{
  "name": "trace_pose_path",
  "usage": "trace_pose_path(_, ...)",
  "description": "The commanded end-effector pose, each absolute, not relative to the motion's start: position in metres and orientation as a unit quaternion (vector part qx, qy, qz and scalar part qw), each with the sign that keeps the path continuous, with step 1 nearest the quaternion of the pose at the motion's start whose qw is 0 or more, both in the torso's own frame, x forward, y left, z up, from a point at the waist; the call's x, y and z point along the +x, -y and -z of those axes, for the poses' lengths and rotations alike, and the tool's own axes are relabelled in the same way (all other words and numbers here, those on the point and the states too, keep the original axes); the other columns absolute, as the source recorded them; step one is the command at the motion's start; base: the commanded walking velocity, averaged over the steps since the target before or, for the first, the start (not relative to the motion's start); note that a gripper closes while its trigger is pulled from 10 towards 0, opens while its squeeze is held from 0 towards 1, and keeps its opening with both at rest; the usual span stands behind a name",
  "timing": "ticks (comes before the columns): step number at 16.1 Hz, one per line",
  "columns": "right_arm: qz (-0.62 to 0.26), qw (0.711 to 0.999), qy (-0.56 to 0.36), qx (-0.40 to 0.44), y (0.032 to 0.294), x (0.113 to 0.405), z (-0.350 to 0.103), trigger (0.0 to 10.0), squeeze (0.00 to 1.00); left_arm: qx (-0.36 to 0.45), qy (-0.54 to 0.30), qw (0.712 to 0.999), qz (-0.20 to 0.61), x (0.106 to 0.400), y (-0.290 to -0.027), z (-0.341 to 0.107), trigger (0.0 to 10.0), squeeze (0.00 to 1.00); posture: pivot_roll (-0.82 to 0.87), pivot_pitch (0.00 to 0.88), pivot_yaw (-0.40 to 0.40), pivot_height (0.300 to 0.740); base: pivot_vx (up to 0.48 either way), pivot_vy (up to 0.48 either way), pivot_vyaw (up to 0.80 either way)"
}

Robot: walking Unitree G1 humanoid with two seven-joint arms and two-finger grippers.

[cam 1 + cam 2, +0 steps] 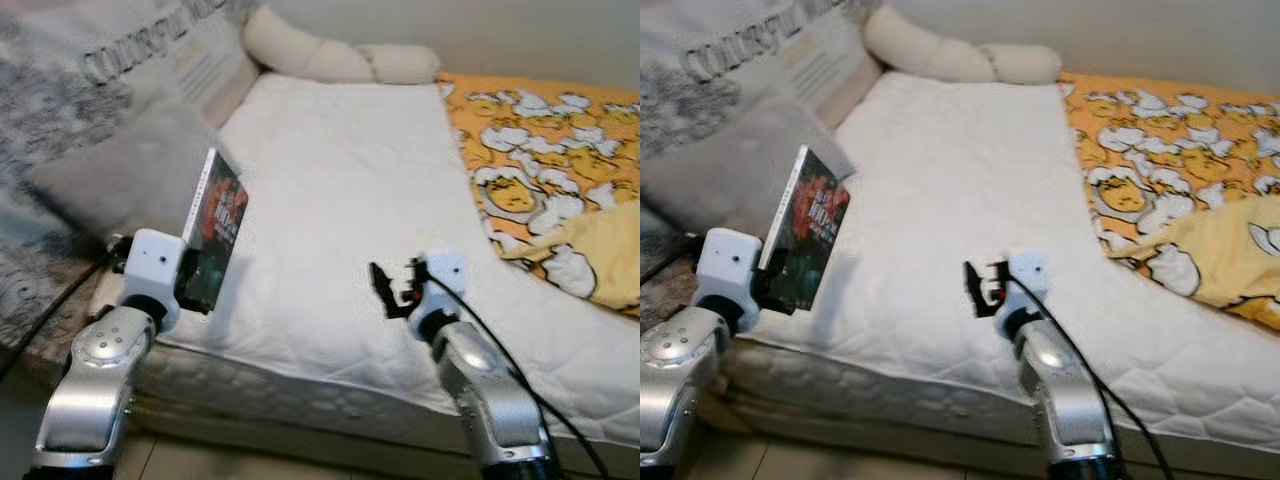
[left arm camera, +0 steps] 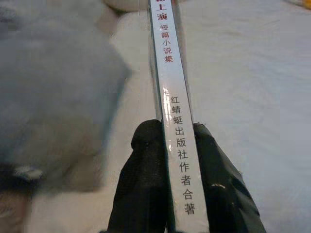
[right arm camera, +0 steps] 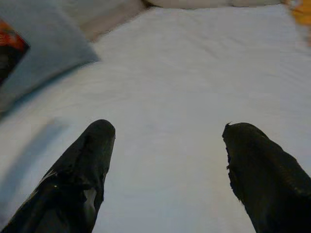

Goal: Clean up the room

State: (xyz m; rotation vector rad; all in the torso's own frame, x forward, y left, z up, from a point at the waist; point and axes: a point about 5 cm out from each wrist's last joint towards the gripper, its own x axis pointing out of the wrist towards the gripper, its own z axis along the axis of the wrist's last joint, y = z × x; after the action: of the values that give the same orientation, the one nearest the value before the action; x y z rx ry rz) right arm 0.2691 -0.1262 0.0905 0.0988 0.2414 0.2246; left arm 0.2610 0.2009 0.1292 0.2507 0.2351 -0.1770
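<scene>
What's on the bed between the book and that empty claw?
Nothing: just bare white mattress between the book in the left claw and the open right claw, seen from the head camera.

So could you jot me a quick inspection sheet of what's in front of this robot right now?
Surface: white mattress, bare in the middle.
Job's things: book held upright above the mattress's near left edge.
Clutter: grey pillow, printed cushion, cream bolster, yellow patterned blanket.
Tools: left tool clamped on the book's spine; right tool open, holding nothing, over the mattress.
Cables: black cable along the right arm.
Surroundings: plain wall behind the bed.
</scene>
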Motion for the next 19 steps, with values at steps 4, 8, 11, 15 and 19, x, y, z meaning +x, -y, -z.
trace_pose_path(4,-0.103,0.986,-0.118,0.057,0.1275,0.2716,-0.0929,10.0,0.0,0.134,-0.091,0.982,0.094,0.2637,-0.1998,-0.1412,10.0,0.0,0.04,0.0,-0.005,0.74,0.319,0.0,0.0)
trace_pose_path(8,-0.101,0.986,-0.119,0.058,0.1282,0.272,-0.0927,10.0,0.0,0.134,-0.091,0.982,0.095,0.2638,-0.1992,-0.1412,10.0,0.0,0.04,0.0,-0.005,0.74,0.319,0.0,0.0)
trace_pose_path(11,-0.1,0.986,-0.12,0.058,0.1284,0.272,-0.0922,10.0,0.0,0.134,-0.091,0.982,0.096,0.2638,-0.199,-0.1409,10.0,0.0,0.04,0.0,-0.005,0.74,0.307,0.0,0.0)
trace_pose_path(15,-0.098,0.986,-0.121,0.059,0.1284,0.2722,-0.0913,10.0,0.0,0.139,-0.088,0.982,0.095,0.2644,-0.1987,-0.1406,10.0,0.0,0.04,0.0,-0.004,0.74,0.073,0.0,0.0)
trace_pose_path(19,-0.098,0.986,-0.122,0.06,0.1276,0.2722,-0.0906,10.0,0.0,0.141,-0.089,0.982,0.093,0.2643,-0.1991,-0.1403,10.0,0.0,0.04,0.0,-0.004,0.74,0.0,0.0,0.0)
